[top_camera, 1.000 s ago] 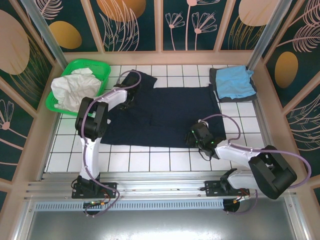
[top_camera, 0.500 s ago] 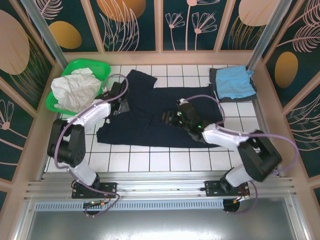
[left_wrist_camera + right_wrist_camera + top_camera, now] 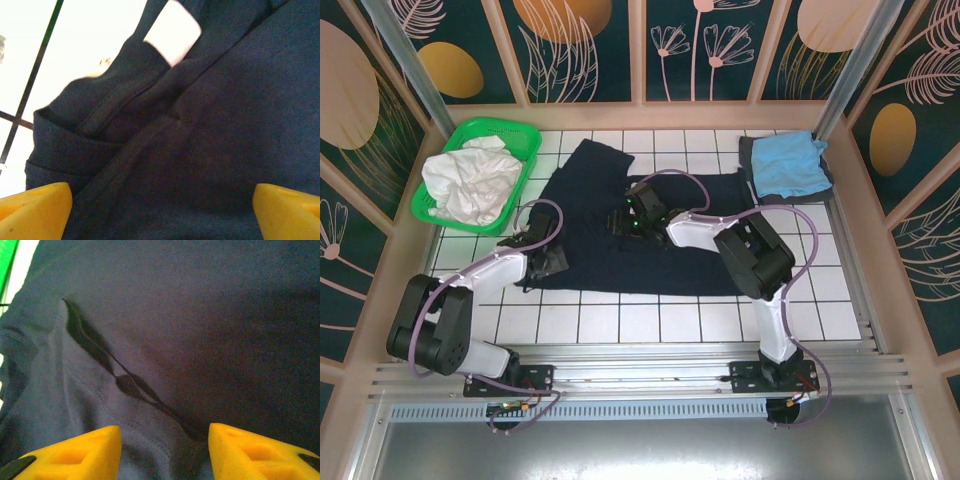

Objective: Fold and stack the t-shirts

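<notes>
a dark navy t-shirt (image 3: 680, 250) lies spread across the middle of the tiled table (image 3: 620, 320), its left side rumpled. the left gripper (image 3: 548, 262) sits at the shirt's near left edge, fingers (image 3: 35, 207) spread wide and pinching nothing. the right gripper (image 3: 625, 217) hangs over a crease mid-shirt, fingers part-way apart. a light blue shirt (image 3: 788, 165) lies on a dark grey shirt (image 3: 747, 160) in the far right corner.
</notes>
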You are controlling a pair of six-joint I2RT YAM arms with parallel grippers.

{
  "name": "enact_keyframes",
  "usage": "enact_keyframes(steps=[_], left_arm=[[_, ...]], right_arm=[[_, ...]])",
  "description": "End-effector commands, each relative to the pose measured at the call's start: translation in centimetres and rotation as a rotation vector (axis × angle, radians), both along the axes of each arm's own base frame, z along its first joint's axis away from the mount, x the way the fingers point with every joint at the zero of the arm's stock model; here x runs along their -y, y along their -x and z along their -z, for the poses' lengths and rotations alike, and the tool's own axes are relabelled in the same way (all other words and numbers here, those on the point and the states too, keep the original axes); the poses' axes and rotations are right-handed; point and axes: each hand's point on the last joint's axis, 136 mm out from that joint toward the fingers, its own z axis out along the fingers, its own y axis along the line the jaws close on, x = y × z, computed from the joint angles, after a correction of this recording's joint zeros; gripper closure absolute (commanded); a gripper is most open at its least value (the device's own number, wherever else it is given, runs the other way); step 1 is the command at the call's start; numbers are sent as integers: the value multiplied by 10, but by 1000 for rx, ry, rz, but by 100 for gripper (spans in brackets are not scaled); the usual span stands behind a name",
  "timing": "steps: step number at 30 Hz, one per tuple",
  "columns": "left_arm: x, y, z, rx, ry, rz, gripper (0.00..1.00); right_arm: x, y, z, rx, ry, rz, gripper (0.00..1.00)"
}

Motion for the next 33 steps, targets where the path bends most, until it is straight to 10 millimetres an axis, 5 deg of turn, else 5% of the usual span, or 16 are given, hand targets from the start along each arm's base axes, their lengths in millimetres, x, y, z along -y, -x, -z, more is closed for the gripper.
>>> enact_keyframes(steps=[1, 15, 20, 26, 29, 33], left_arm=[[-10, 3, 13, -14, 3, -61, 8], [-25, 12, 13, -4, -1, -94, 8], [-39, 20, 12, -10, -54, -141, 10], [-45, 23, 7, -5, -78, -163, 8], [-42, 13, -9, 37, -59, -166, 6], [-25, -13, -35, 112, 15, -120, 6]], right_arm=[[-2, 2, 13, -41, 36, 0, 52], [-9, -9, -23, 43, 32, 10, 100], [-4, -24, -34, 94, 34, 20, 100], [-6, -25, -37, 158, 76, -49, 78], [10, -24, -47, 189, 118, -17, 57], [48, -1, -61, 212, 159, 40, 55]])
